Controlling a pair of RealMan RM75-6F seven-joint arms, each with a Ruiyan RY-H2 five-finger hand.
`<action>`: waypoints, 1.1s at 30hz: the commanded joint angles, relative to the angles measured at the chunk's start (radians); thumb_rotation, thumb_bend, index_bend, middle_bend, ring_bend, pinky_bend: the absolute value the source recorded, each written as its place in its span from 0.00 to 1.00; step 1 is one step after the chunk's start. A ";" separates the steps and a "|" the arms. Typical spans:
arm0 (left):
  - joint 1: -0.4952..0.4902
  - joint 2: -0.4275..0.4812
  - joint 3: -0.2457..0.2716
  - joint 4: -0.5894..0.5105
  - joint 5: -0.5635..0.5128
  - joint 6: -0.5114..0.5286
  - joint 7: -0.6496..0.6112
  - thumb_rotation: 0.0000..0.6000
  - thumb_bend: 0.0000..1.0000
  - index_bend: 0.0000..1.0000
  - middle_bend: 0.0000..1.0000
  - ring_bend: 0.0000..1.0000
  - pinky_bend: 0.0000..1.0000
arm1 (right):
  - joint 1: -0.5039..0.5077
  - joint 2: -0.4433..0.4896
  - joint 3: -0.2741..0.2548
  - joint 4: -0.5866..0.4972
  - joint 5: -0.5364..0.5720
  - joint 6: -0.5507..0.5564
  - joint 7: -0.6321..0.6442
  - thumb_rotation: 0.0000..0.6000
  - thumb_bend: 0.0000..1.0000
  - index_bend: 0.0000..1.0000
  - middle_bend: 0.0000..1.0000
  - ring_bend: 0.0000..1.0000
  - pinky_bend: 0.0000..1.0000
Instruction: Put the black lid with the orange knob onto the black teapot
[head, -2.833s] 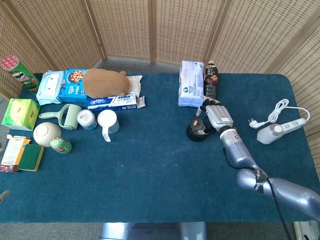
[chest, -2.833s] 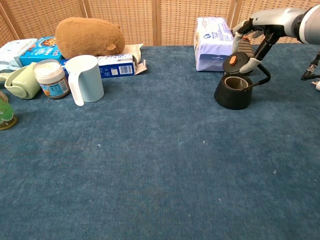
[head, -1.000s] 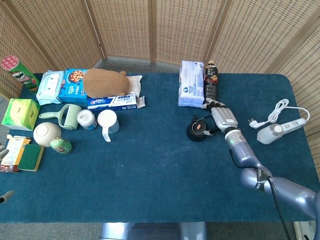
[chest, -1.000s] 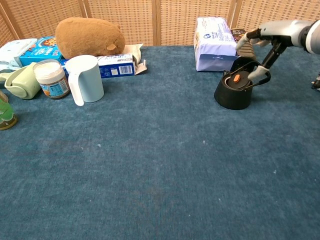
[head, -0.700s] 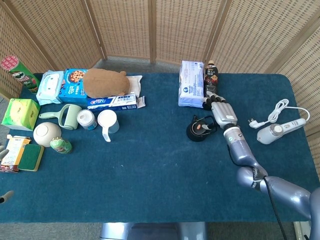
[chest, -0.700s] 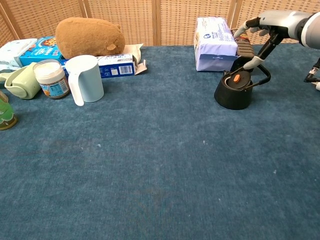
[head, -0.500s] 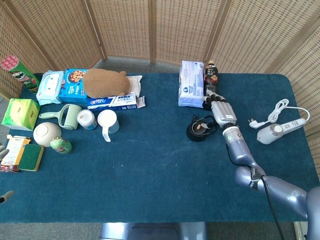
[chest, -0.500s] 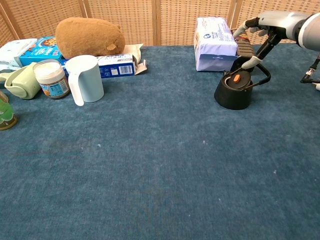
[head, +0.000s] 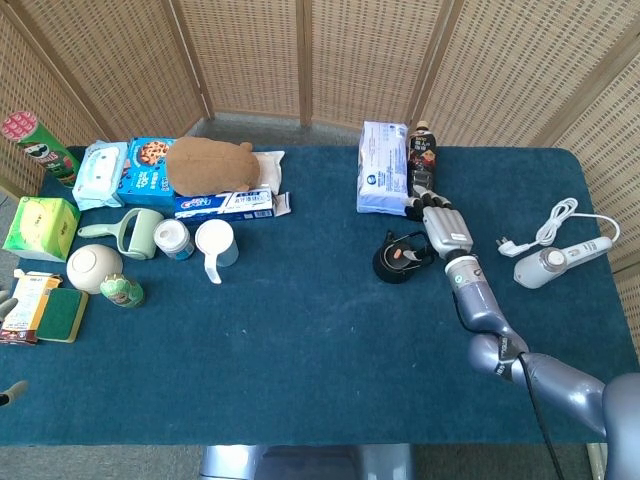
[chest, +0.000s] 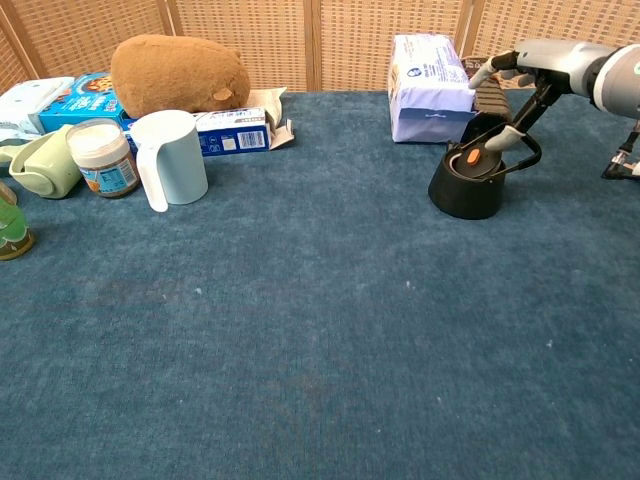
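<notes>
The black teapot (head: 390, 268) (chest: 465, 192) stands right of the table's middle, its handle loop toward my right hand. The black lid (head: 398, 257) (chest: 474, 161) with the orange knob lies in the pot's mouth, slightly tilted. My right hand (head: 441, 227) (chest: 541, 60) hovers just behind and to the right of the pot, fingers spread and holding nothing. One fingertip (chest: 505, 139) points down close to the knob; whether it touches I cannot tell. Only a grey sliver of my left hand (head: 4, 301) shows at the head view's left edge.
A white tissue pack (head: 382, 180) (chest: 429, 87) and a dark bottle (head: 423, 160) stand right behind the teapot. A white corded device (head: 548, 262) lies to the right. A white mug (head: 216, 242), jar, brown plush (head: 210, 163) and boxes fill the left side.
The lid, earlier held above the pot in my right hand, now lies on the teapot and the hand has let it go. In the last half second the fingers shifted only slightly.
</notes>
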 joint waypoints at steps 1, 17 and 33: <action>0.000 0.000 0.000 0.000 0.000 0.000 -0.001 1.00 0.12 0.00 0.00 0.00 0.05 | -0.001 -0.008 -0.003 0.013 -0.001 -0.005 -0.002 1.00 0.22 0.17 0.02 0.00 0.00; 0.003 0.001 0.002 0.001 0.005 0.005 -0.005 1.00 0.12 0.00 0.00 0.00 0.05 | -0.009 -0.025 0.004 0.039 -0.019 -0.005 0.005 1.00 0.22 0.17 0.02 0.00 0.01; 0.004 0.003 0.007 0.006 0.027 0.011 -0.015 1.00 0.12 0.00 0.00 0.00 0.05 | -0.132 0.165 -0.003 -0.286 -0.205 0.179 0.070 1.00 0.05 0.16 0.02 0.01 0.00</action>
